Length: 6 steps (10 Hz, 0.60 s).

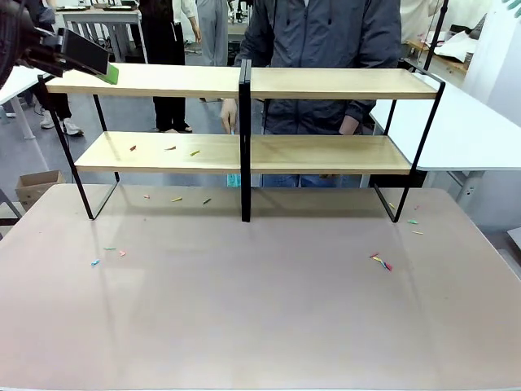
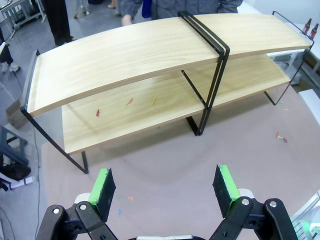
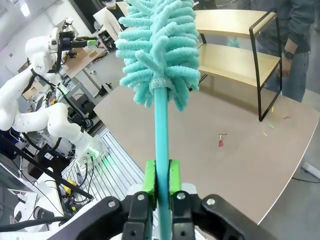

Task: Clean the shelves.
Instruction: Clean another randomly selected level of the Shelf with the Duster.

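The shelves stand across the far half of the table: two light wooden boards on a black frame with a central upright. They also appear in the left wrist view and the right wrist view. Small coloured scraps lie on the left part of the lower board. My left gripper hovers by the left end of the top board, open and holding nothing. My right gripper is shut on the handle of a teal fluffy duster, well away from the shelves' end.
A person stands just behind the shelves, one hand hanging near the central upright. More scraps lie on the beige tabletop, at the right, at the left and under the shelves. A white table stands at the right.
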Available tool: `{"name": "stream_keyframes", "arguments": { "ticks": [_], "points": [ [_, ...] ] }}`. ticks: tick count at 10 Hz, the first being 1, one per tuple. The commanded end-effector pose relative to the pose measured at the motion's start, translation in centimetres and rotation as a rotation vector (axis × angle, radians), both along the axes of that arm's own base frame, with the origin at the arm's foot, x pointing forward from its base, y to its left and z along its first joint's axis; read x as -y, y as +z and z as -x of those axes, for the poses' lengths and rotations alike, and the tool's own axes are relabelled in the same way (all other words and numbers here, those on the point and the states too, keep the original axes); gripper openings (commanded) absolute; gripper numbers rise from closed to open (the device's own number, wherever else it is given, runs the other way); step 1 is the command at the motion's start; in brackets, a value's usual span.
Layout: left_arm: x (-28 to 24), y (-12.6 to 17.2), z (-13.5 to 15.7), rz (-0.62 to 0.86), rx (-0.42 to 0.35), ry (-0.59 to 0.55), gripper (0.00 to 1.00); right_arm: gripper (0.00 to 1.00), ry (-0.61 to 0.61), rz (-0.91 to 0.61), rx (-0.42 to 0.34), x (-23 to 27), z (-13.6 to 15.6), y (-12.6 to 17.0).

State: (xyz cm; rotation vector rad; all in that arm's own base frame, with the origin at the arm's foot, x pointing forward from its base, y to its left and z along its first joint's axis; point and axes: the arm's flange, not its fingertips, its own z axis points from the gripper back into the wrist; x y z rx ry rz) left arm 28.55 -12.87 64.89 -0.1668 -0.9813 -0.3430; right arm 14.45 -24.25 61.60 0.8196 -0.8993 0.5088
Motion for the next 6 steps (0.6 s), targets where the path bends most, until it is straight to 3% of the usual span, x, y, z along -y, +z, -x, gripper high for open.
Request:
{"name": "stream_keyframes", "arguments": {
  "ticks": [1,5,6],
  "points": [
    [-0.1,0.0,-0.1,0.006,0.003,-0.001,1.00,0.13,0.000,-0.001,0.001,0.0,0.0,0.0],
    [-0.1,0.0,-0.1,0.006,0.003,-0.001,1.00,0.13,0.297,0.320,-0.024,-10.3,2.1,-1.5],
    [-0.1,0.0,-0.1,0.006,0.003,-0.001,1.00,0.13,0.399,0.388,-0.065,-13.2,2.6,-2.3]
  ]
}}
